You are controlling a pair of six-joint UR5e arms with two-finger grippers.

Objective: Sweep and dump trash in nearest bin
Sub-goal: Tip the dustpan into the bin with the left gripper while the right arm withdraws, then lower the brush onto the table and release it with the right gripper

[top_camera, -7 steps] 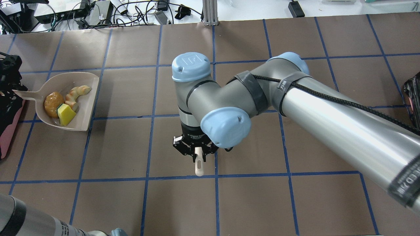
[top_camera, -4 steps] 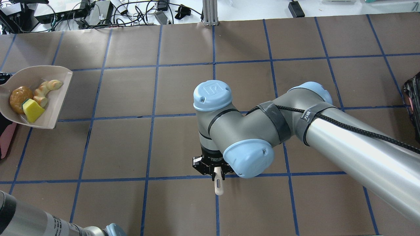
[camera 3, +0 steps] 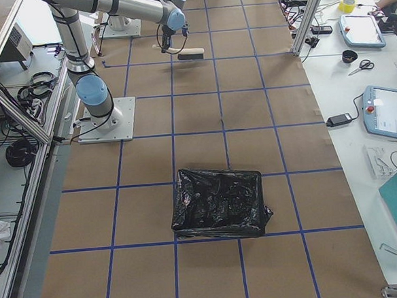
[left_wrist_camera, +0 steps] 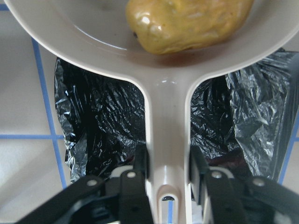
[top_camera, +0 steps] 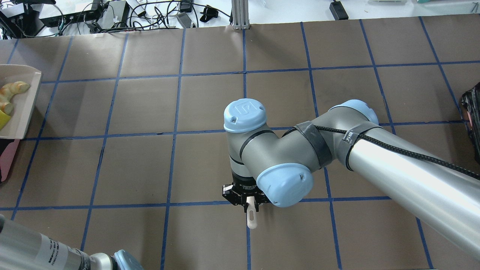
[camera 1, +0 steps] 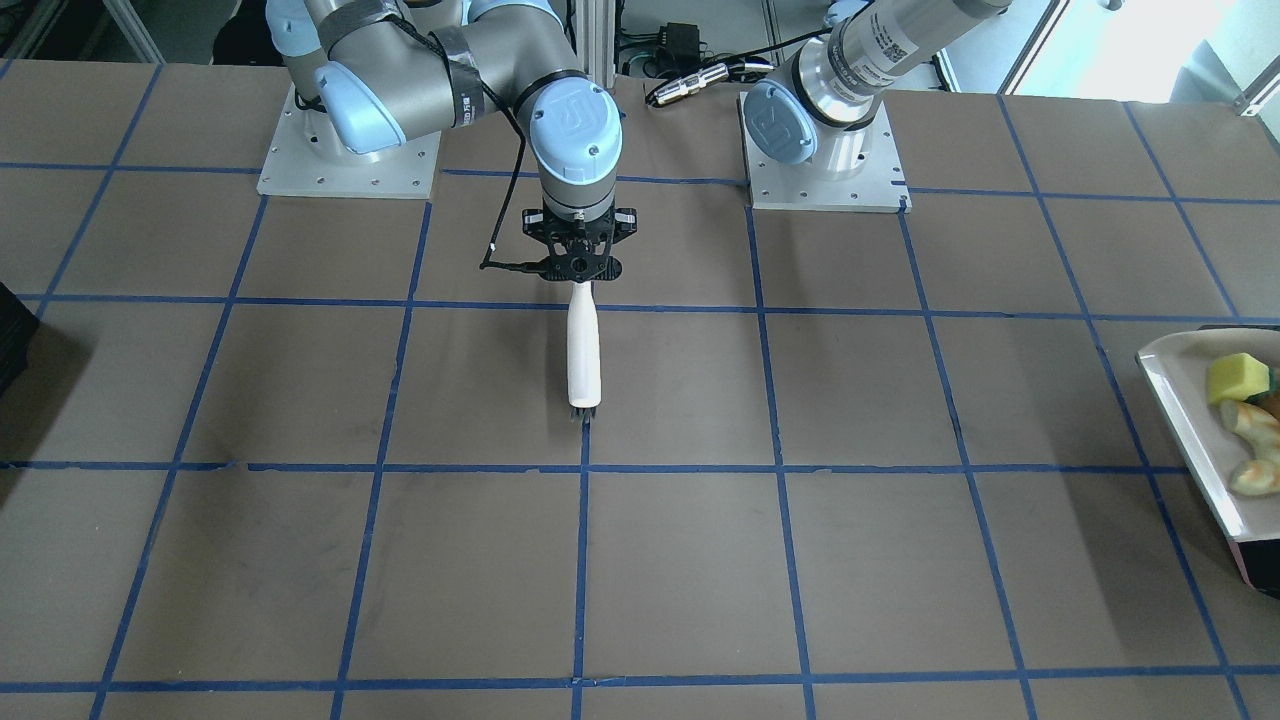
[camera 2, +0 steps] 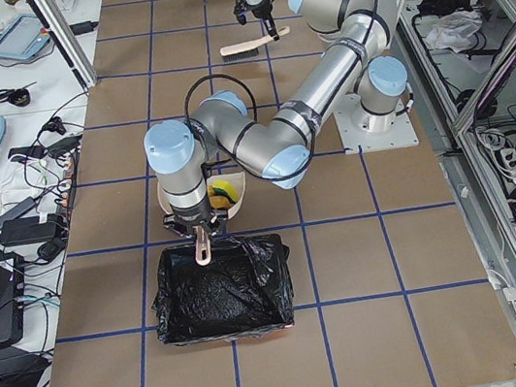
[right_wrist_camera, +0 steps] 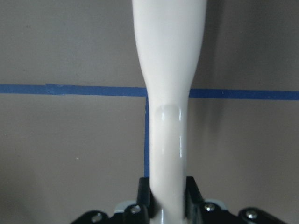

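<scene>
Trash (camera 1: 1238, 380) sits in the beige dustpan (camera 1: 1180, 395): brown lump (left_wrist_camera: 187, 21) at the handle end, yellow sponge piece and shrimp bits nearer the lip. Pan is up off the table (top_camera: 150, 105) at the robot's left end, with its handle over the black-bag-lined bin (camera 2: 220, 293). Can't tell how much of the scoop is over the bin. Left gripper (left_wrist_camera: 167, 163) is clamped on the dustpan handle, fingers tight against both sides. Right gripper (camera 1: 578, 268) is pinched on the white brush (camera 1: 583, 350) near table centre, well apart from the pan. The brush points away from the robot base, with dark bristles at the far end.
</scene>
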